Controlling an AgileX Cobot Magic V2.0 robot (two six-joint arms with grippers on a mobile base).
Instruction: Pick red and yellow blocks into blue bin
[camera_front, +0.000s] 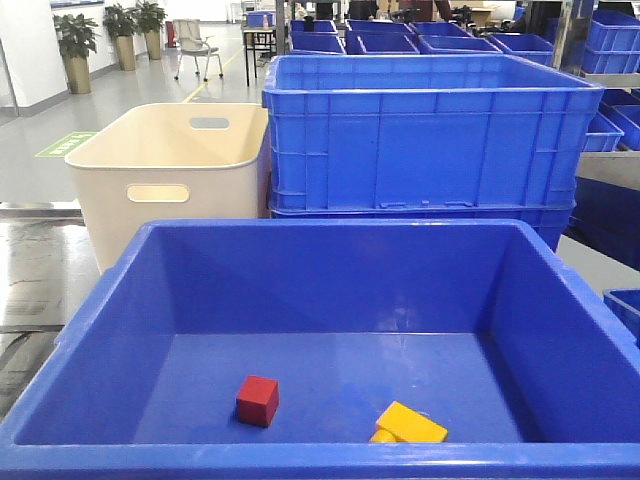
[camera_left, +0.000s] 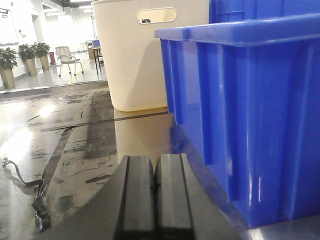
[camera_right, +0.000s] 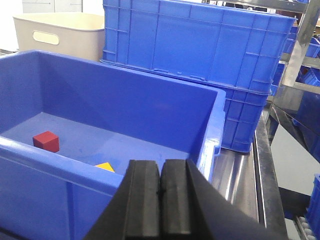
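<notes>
The red cube (camera_front: 258, 400) and the yellow brick (camera_front: 410, 424) lie on the floor of the wide blue bin (camera_front: 330, 232), near its front wall. Both show in the right wrist view too: the red cube (camera_right: 46, 141) and a corner of the yellow brick (camera_right: 106, 167) behind the bin's near rim (camera_right: 60, 165). My right gripper (camera_right: 161, 192) is shut and empty, outside the bin by its near right corner. My left gripper (camera_left: 154, 187) is shut and empty, low over the table to the left of the bin's outer wall (camera_left: 250, 115). Neither gripper shows in the front view.
A cream tub with handle cutouts (camera_front: 170, 170) stands behind the bin at left. A taller ribbed blue crate (camera_front: 430, 130) stands behind at right. More blue crates sit on shelving at far right (camera_front: 612, 40). A loose cable (camera_left: 35, 197) lies on the table at left.
</notes>
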